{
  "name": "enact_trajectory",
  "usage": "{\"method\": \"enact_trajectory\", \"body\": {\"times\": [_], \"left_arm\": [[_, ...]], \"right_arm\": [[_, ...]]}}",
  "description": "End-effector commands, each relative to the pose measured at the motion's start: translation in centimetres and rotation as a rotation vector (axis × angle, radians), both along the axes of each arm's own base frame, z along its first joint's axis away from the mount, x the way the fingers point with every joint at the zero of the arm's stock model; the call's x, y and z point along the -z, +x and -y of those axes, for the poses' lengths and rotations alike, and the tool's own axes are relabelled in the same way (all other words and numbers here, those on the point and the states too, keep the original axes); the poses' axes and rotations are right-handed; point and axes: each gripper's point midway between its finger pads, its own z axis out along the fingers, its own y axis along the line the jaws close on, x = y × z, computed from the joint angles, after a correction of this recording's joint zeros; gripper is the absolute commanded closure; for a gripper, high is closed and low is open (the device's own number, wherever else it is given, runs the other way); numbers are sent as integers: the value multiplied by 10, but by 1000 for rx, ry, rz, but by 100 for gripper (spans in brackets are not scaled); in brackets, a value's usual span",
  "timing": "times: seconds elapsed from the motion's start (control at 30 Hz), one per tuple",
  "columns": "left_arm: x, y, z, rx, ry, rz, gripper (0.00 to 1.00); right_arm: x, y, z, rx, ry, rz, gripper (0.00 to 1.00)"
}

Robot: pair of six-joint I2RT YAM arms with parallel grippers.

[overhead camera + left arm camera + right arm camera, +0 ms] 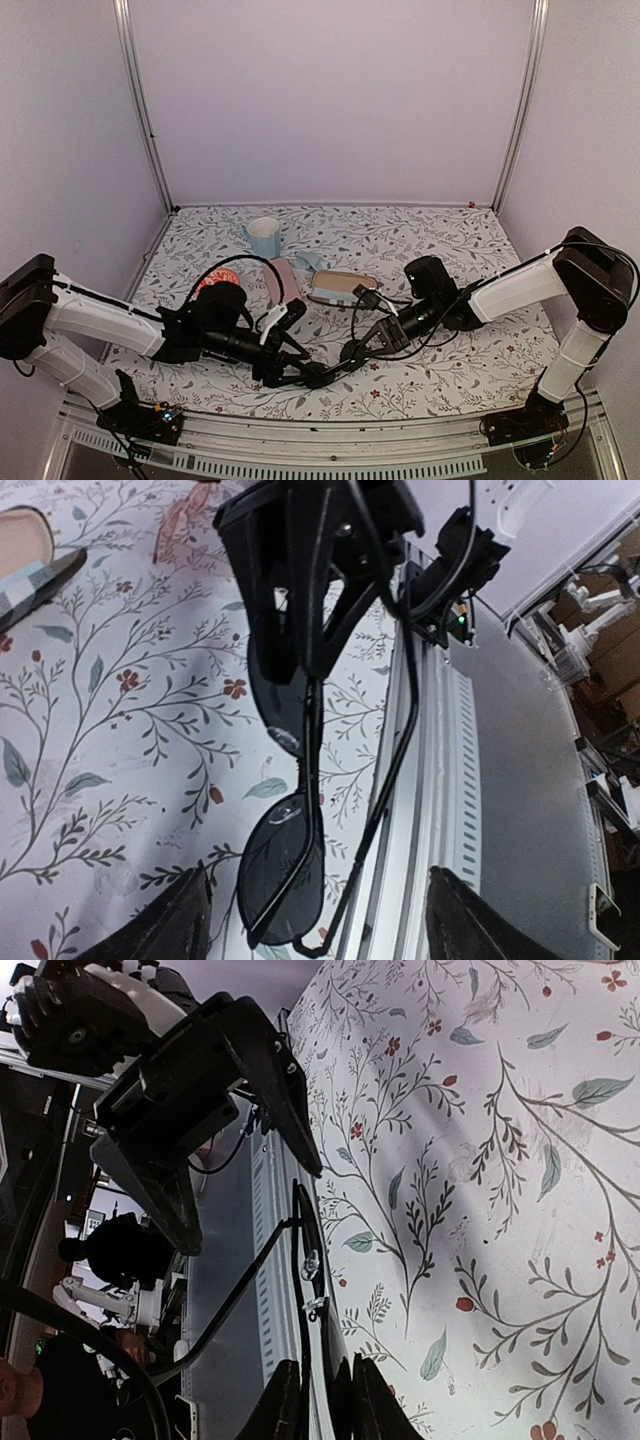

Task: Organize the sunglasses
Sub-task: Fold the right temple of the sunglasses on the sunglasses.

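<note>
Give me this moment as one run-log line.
object: black wire-frame sunglasses | right gripper: shut on the sunglasses | left gripper: open, straddling the free lens, not gripping

sunglasses (283,865) between left gripper (320,880) and right gripper (328,1375) — mug (264,237) well behind.

the left fingers (165,927) are cut off by the wrist view's lower edge.

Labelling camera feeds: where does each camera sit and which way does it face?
Top external: above, behind the bases, looking down on the table; both arms show.
Left wrist: on the left arm, facing the right gripper clamping the black sunglasses; own open left gripper frames the bottom.
Right wrist: on the right arm, facing the left gripper; own fingers below.
Shared: both wrist views show the sunglasses.
</note>
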Motion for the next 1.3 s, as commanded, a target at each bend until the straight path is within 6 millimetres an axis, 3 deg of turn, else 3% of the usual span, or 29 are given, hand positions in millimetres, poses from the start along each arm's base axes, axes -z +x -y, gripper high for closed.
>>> {"method": "enact_trajectory", "body": {"times": [0.0, 0.23, 0.4, 0.5, 0.83, 1.0, 1.27], "left_arm": [[-13, -9, 4, 89, -71, 13, 25], [-19, -11, 23, 197, -120, -26, 24], [-10, -13, 37, 264, -101, -77, 24], [-3, -15, 39, 288, -84, -120, 26], [-5, -28, 35, 338, -113, -156, 29], [6, -32, 37, 349, -77, -162, 35], [13, -35, 39, 363, -64, -184, 54]], "right_arm": [[-9, -3, -4, -47, 32, 77, 82], [-20, -17, -14, -124, 62, 138, 82], [-24, -19, -17, -142, 68, 154, 82], [-25, -19, -17, -138, 66, 156, 82], [-20, -19, -17, -142, 59, 149, 82], [-25, -19, -18, -141, 70, 151, 82], [-24, -19, -18, -136, 65, 144, 82]]}}
